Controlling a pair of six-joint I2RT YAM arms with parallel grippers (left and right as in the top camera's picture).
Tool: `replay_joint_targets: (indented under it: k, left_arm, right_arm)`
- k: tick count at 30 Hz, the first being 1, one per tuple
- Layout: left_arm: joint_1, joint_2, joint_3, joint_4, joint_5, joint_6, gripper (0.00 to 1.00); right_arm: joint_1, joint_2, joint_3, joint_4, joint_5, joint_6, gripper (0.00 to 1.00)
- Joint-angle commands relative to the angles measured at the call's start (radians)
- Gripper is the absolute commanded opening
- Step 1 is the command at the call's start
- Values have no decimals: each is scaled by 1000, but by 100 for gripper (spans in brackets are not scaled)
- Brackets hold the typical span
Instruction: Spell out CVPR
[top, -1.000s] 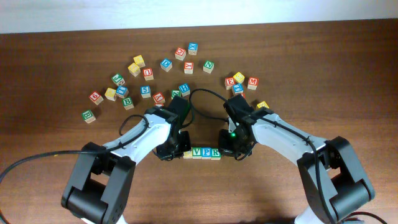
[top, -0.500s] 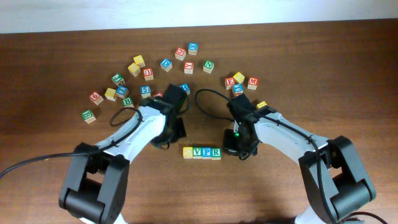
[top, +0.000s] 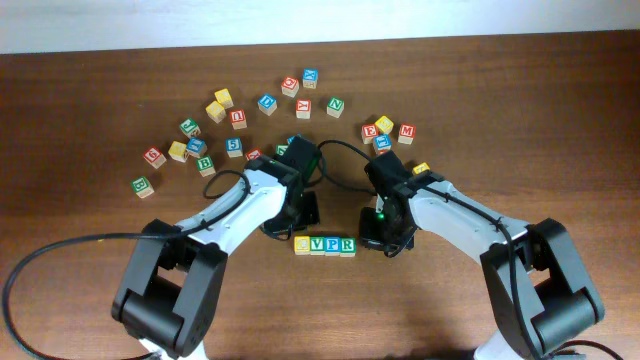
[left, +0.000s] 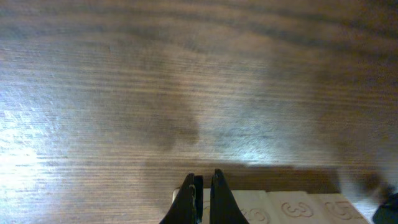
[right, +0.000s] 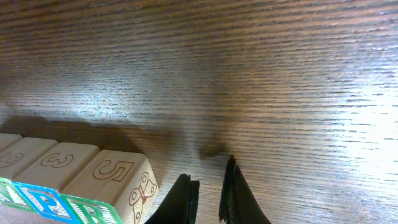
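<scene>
Centrally, CVPR row flanked by near-closed left tool, right tool.

Wooden table, scattered spare letter blocks

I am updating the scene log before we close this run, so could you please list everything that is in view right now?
table: one, dark brown wood, under everything.
CVPR row: four blocks, yellow, green, blue, green, side by side at the near middle.
loose letter blocks: over twenty, red, blue, green and yellow, scattered across the far side; a few are partly hidden by the left arm.
cables: at least two, black, one looping at the near left, one along the right arm.
left arm: one, white and black, reaching toward the row.
right arm: one, white and black, reaching toward the row.
left claw: one, black, fingers together, empty, by the C end.
right claw: one, black, fingers nearly together, empty, beside the R end.
</scene>
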Motion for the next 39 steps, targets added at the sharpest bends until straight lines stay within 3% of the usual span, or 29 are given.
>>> replay_joint_targets:
  k: [1, 32, 39]
  left_arm:
    - [-1, 18, 11, -16, 17, 16, 0]
    - [3, 18, 11, -19, 45, 47, 0]
    - [116, 18, 50, -26, 31, 47, 0]
  right_arm:
    - [-3, 2, -3, 2, 34, 2, 9]
    - [-3, 2, -3, -2, 30, 2, 9]
    - [-3, 2, -3, -1, 31, 2, 10]
